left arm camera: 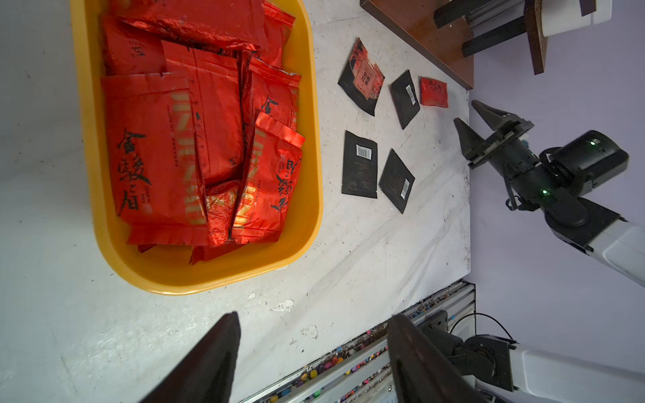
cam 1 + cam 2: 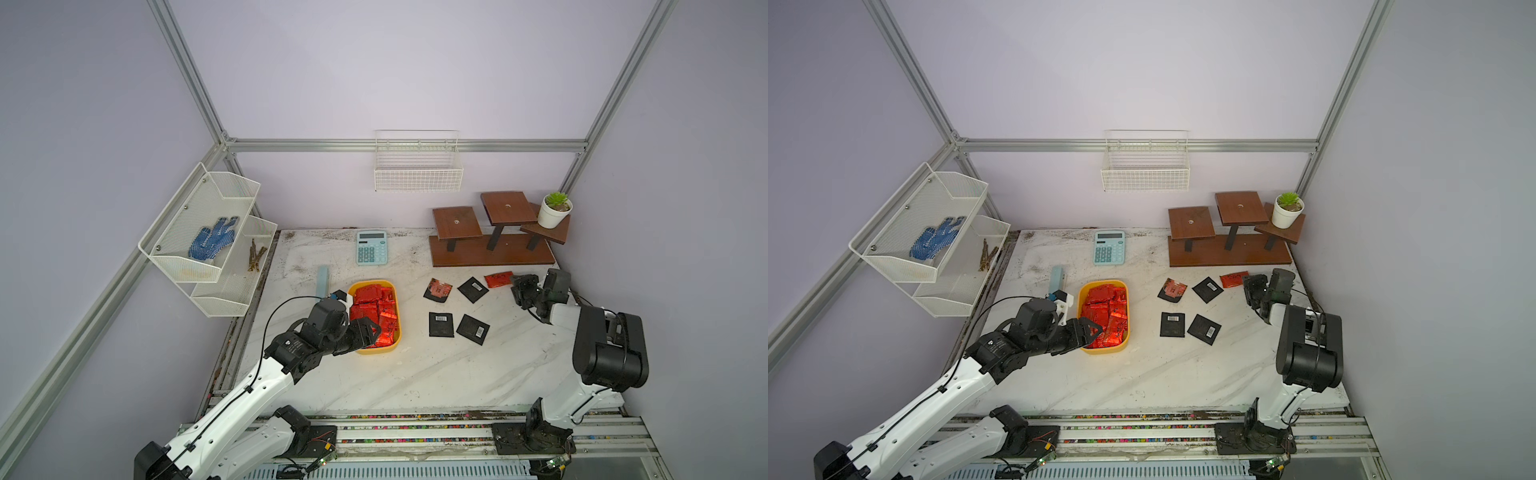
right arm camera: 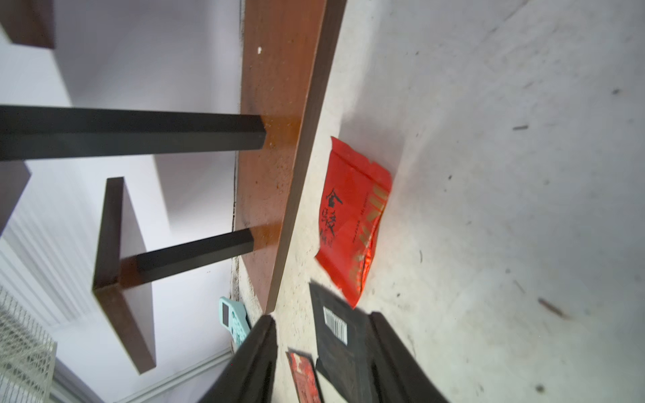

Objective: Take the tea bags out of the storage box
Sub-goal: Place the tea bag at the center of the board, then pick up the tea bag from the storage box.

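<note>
In both top views the yellow storage box (image 2: pixel 375 348) stands on the left half of the table (image 2: pixel 415 374), and it is full of red foil tea bags (image 2: pixel 374 307). The left end effector (image 2: pixel 374 330) hangs over the near end of the box. I cannot tell from here whether it touches the pile. To the right of the box, apart from it, five more tea bags lie flat on the table. These are three black tea bags (image 2: pixel 441 324) with white barcode labels, one reddish-brown tea bag (image 2: pixel 437 290) and a single red tea bag (image 2: pixel 498 279). The single red one lies near the front edge of the wooden stand (image 2: pixel 490 253). The right end effector (image 2: pixel 516 289) is just beside it, on its right side. A calculator (image 2: pixel 371 247) lies behind the box.

In the left wrist view the two fingers (image 1: pixel 209 363) of the left end effector stand wide apart with nothing between them, so it is released. The box with its red tea bags is ahead of them. The right end effector (image 1: pixel 473 120) also shows here, its jaws spread and empty.

In the right wrist view the fingers (image 3: pixel 254 359) of the right end effector are apart and grip nothing. The single red tea bag (image 3: pixel 352 223) lies free on the table beside the base of the wooden stand (image 3: pixel 279 139). One black tea bag (image 3: pixel 335 335) lies close to it, seen through the gap between the fingers.
</note>
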Tool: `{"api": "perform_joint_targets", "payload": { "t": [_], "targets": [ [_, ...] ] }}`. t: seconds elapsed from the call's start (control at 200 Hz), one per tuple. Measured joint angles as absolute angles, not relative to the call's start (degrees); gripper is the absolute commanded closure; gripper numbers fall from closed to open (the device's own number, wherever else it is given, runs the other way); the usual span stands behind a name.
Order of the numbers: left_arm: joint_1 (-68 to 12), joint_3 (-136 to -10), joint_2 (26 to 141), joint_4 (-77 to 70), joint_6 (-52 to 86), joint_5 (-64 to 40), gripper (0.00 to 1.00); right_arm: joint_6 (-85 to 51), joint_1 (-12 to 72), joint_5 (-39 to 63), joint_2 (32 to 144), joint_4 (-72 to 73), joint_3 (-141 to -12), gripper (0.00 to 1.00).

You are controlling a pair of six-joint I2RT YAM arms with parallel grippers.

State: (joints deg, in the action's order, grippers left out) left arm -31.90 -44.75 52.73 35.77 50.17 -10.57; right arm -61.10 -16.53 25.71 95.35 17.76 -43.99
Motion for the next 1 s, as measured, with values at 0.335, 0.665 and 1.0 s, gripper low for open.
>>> {"api": "perform_joint_targets", "payload": {
  "t": [0.335, 0.665, 1.0],
  "targets": [
    [-20.97, -46.48, 56.53, 36.36, 48.21, -10.63, 0.28, -47.24, -3.53, 26.37, 75.83, 6.70, -41.34, 0.54],
    [-7.70, -46.52, 56.07, 37.36, 45.41, -13.58, 0.25, -39.51, 17.91, 23.81, 76.86, -4.01, -47.55, 0.54],
    [1.43, -42.70, 56.40, 35.40, 43.83, -20.21, 0.26, -36.36, 33.95, 21.56, 90.63, -7.86, -60.45, 0.56]
  ]
}}
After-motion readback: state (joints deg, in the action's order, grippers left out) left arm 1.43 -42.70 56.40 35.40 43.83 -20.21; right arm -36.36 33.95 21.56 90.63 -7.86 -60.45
